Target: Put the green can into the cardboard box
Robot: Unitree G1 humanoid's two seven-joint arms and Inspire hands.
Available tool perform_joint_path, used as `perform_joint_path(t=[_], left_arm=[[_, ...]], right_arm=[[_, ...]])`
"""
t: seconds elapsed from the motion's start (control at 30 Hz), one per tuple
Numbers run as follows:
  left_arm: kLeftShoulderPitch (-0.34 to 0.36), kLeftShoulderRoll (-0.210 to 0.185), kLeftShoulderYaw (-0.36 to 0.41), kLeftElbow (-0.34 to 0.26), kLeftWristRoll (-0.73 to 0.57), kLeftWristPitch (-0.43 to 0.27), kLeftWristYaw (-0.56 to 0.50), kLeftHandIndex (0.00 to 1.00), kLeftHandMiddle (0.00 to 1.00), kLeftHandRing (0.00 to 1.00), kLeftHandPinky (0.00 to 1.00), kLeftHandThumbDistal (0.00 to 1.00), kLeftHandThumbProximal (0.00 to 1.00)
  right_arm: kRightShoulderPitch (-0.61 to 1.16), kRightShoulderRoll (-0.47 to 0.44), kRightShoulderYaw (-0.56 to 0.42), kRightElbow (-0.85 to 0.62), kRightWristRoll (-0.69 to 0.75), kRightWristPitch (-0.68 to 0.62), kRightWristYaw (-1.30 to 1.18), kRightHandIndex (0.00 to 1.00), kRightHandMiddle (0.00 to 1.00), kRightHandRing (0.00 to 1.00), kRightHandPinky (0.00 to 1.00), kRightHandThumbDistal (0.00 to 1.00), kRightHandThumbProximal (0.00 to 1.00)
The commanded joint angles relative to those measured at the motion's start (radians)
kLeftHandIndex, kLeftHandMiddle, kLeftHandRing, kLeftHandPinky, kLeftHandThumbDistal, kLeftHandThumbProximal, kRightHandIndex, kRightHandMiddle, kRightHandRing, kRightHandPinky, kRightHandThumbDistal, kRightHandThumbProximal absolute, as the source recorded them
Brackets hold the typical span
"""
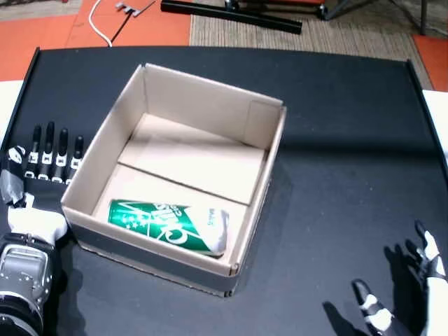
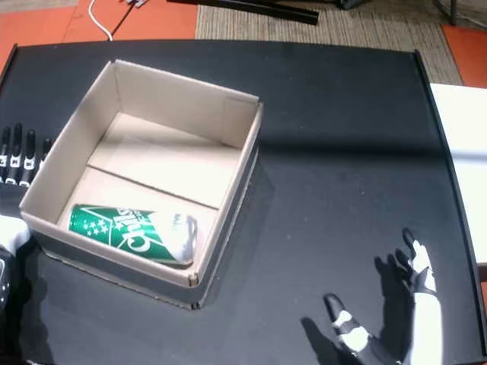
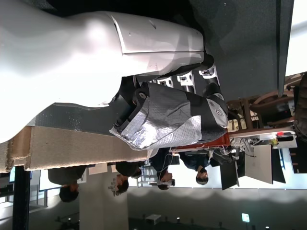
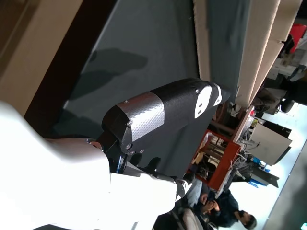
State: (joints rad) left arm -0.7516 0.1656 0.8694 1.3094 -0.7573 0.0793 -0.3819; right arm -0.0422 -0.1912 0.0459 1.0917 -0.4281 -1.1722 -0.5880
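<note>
The green can point(image 1: 168, 225) lies on its side inside the cardboard box point(image 1: 262, 122) against its near wall, so both robot hands, left point(image 1: 45, 164) beside the box and right point(image 1: 399, 294) well clear, are empty with fingers apart

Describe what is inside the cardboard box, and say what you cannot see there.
Inside the cardboard box a green can lies on its side against the near wall, on the bare flaps. The floor beneath the can and just behind that wall is hidden.

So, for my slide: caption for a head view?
Green can lying in the cardboard box; both hands empty above the black table.
</note>
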Motion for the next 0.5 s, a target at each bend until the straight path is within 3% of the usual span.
perform_joint_path(t=[0.0,0.27,0.47], left_arm=[[0.061,-0.005,-0.006,0.032,0.023,0.006,0.035,0.53,0.5,0.59,0.75,0.0,0.55],[0.061,-0.002,-0.006,0.032,0.022,0.003,0.048,0.53,0.49,0.57,0.74,0.0,0.55],[0.066,0.002,-0.01,0.032,0.025,0.007,0.029,0.55,0.53,0.63,0.78,0.0,0.54]], right_arm=[[-0.012,0.016,0.007,0.05,0.013,-0.023,0.01,0.9,0.94,0.99,1.0,0.97,0.53],[-0.037,0.018,0.016,0.094,0.024,-0.012,0.031,0.9,0.93,0.99,1.0,0.97,0.56],[-0.042,0.016,0.022,0.096,0.028,-0.007,0.049,0.9,0.93,0.99,1.0,0.99,0.56]])
